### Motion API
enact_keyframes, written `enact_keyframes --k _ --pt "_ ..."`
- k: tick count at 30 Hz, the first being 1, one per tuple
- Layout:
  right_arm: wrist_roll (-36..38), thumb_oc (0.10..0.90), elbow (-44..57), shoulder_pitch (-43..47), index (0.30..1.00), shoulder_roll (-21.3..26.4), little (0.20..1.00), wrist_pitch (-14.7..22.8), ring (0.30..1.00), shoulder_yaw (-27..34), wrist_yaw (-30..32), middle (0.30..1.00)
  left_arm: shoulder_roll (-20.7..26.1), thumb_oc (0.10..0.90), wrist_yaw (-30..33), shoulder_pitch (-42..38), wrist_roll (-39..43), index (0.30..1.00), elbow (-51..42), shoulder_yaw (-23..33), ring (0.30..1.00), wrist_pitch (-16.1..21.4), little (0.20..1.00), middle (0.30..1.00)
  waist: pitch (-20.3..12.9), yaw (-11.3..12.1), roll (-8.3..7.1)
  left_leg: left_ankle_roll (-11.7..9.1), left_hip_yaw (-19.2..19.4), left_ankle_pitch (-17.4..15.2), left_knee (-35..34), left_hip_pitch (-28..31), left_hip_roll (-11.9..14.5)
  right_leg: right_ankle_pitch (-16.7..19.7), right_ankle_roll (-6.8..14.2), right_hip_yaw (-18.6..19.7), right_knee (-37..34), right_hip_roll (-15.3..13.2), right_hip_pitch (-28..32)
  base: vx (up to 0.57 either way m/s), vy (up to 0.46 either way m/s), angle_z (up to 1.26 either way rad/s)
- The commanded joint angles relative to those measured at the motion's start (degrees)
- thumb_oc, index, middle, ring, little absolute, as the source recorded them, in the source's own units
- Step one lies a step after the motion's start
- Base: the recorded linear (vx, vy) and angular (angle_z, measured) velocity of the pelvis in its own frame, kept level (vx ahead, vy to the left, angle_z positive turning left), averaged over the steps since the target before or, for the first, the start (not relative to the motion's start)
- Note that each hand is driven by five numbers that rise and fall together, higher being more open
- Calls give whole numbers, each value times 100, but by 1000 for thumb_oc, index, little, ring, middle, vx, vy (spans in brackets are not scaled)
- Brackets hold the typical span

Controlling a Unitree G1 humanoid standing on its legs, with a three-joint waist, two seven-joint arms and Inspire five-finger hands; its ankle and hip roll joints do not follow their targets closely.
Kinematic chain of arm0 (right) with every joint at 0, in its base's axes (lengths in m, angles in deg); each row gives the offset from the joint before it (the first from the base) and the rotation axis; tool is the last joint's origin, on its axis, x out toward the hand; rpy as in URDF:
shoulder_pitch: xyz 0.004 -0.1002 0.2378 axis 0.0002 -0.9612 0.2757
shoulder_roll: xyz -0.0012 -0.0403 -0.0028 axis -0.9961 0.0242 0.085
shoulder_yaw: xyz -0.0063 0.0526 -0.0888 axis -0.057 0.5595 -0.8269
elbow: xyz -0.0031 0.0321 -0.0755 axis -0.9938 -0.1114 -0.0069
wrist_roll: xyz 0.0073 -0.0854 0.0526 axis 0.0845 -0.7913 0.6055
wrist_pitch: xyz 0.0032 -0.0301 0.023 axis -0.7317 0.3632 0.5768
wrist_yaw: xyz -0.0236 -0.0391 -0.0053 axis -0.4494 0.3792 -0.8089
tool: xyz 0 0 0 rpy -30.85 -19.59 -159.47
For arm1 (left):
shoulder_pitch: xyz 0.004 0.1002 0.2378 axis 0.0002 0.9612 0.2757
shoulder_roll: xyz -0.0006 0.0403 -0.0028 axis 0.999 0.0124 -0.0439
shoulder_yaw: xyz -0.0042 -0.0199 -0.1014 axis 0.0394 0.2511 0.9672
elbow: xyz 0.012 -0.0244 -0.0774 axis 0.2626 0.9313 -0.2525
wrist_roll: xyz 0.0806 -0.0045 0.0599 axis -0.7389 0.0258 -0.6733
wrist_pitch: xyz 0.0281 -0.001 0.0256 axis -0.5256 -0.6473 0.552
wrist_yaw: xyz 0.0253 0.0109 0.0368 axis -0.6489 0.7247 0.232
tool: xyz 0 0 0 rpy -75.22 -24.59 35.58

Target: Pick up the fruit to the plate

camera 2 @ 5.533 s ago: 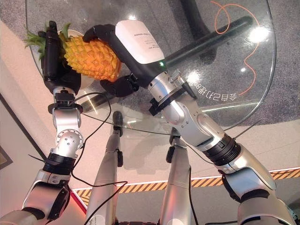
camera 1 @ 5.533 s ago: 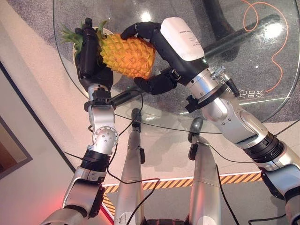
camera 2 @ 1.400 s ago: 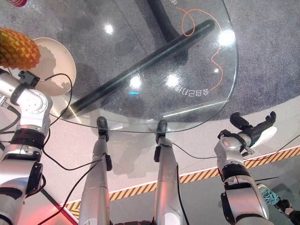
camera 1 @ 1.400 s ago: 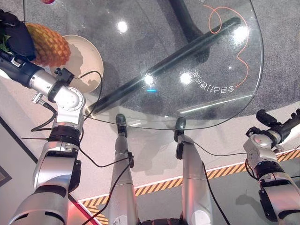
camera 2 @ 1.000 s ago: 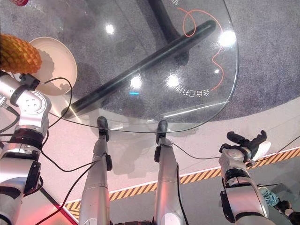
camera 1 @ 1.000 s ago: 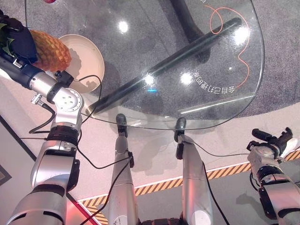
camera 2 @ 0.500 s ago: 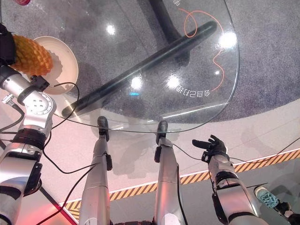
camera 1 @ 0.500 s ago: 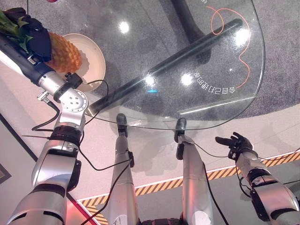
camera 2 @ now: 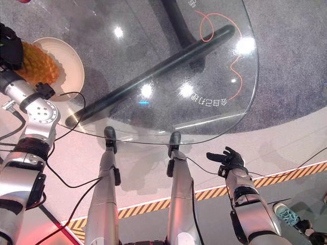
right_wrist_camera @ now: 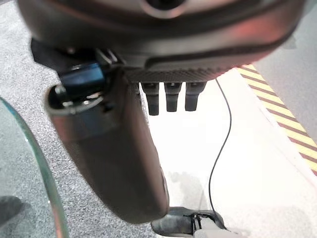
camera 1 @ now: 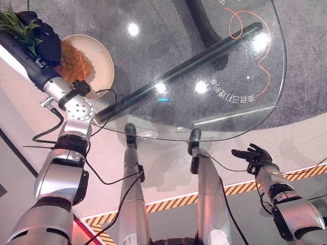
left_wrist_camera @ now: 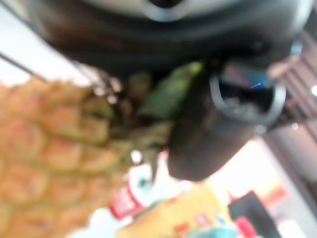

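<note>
Now pineapple in left hand, over plate.

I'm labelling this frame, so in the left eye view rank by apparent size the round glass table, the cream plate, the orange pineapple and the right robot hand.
1. Round glass table
2. Cream plate
3. Orange pineapple, partly hidden by the left robot hand
4. Right robot hand

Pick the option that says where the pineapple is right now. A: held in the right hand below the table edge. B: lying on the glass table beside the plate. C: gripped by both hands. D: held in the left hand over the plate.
D: the left hand is curled round the pineapple over the plate, while the right hand hangs open off the glass table.
</note>
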Motion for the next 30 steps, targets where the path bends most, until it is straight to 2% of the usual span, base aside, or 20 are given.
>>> enact_keyframes --k 1,12,13,14,17,24,26,29,30 --pt "-74 800 -203 -144 900 49 900 14 900 -227 182 900 565 100 89 -930 -196 300 78 80 300 495 200 300 -125 38 -369 205 244 -979 875 -73 -307 525 -249 -150 -1203 700 564 0 0 0" --pt "-54 800 -172 -97 900 -34 900 55 900 -273 260 900 598 100 -52 -1115 -69 300 271 27 300 544 200 300 -125 7 -417 193 226 -971 851 -93 -281 548 -242 -126 -1242 721 558 0 0 0" --pt "-46 800 -169 -90 900 -26 900 55 900 -279 253 900 611 127 -89 -1131 -52 324 291 28 324 548 227 324 -125 8 -427 192 222 -971 842 -91 -277 550 -240 -127 -1251 723 560 0 0 0" --pt "-40 800 -178 -80 900 -17 900 58 900 -277 238 900 618 320 -112 -1146 -58 488 310 20 488 542 420 488 -125 5 -432 190 219 -973 837 -91 -274 550 -239 -123 -1258 725 562 0 0 0" --pt "-41 800 -178 -41 900 -16 900 59 900 -277 247 900 637 418 -101 -1183 -52 573 351 4 573 569 518 573 -125 1 -433 191 214 -921 810 -121 -279 599 -239 -120 -1288 727 537 0 0 0" --pt "-9 800 -161 -57 900 -43 900 106 900 -283 304 900 647 446 -107 -1146 -30 596 304 15 596 600 546 596 -125 18 -438 194 207 -932 821 -132 -281 605 -239 -132 -1299 720 533 0 0 0" --pt "-6 800 -185 -67 900 -50 900 125 900 -276 296 900 639 547 -133 -1125 -1 684 320 14 684 641 647 684 -125 29 -439 189 203 -989 833 -94 -275 558 -236 -138 -1288 722 573 0 0 0" --pt "-19 800 -170 -55 900 -73 900 129 900 -270 327 900 609 633 -135 -1111 1 756 310 29 756 674 733 756 -125 33 -445 193 197 -996 839 -98 -286 561 -236 -143 -1292 723 570 0 0 0" --pt "-2 800 -169 -56 900 -75 900 134 900 -278 334 900 608 633 -141 -1109 16 756 295 20 756 673 733 756 -125 40 -446 194 193 -998 840 -103 -286 559 -237 -146 -1294 722 572 0 0 0"
